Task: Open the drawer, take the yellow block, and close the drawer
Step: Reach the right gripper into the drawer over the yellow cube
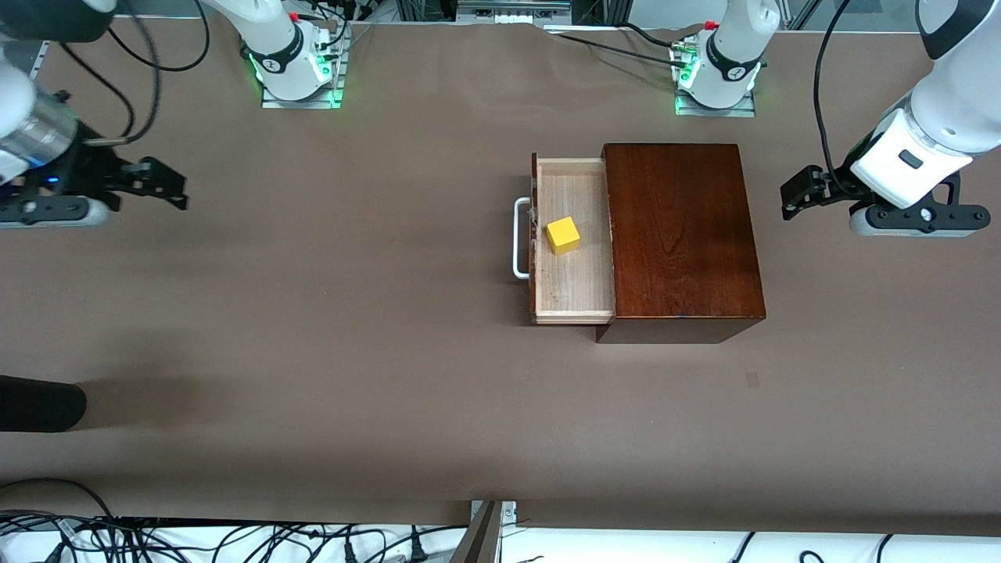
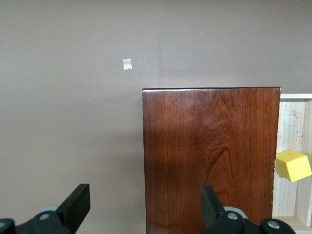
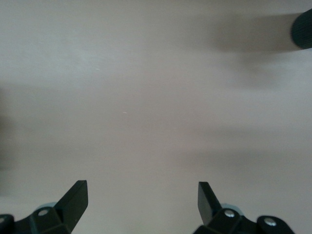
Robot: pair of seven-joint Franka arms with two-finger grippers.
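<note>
The drawer (image 1: 573,238) is seen pulled partway out of the dark reddish-brown wooden box (image 1: 680,231), toward the right arm's end of the table (image 1: 313,313). Its pale wood lining is exposed; the white bar handle (image 1: 519,238) is fixed to the drawer front. The yellow block (image 1: 563,234) is sat inside the drawer, on the tray floor, close to the drawer front, approx. midway along its length. It is not touched by either gripper.

The left gripper (image 1: 799,195) is held over bare table at the left arm's end, beside the box, w/ fingers (image 2: 78,202) spread wide apart & nothing between them. In the left wrist view the box top, a strip of the open drawer & the block (image 2: 293,165) are shown past the fingers.

The right gripper (image 1: 160,184) is held over bare table at the right arm's end, well apart from the drawer, fingers (image 3: 75,200) likewise wide apart & empty. Only tabletop is seen in its wrist view, plus a dark round object (image 3: 303,29) at the picture's edge. A small pale mark (image 2: 127,64) is seen on the table near the box.
</note>
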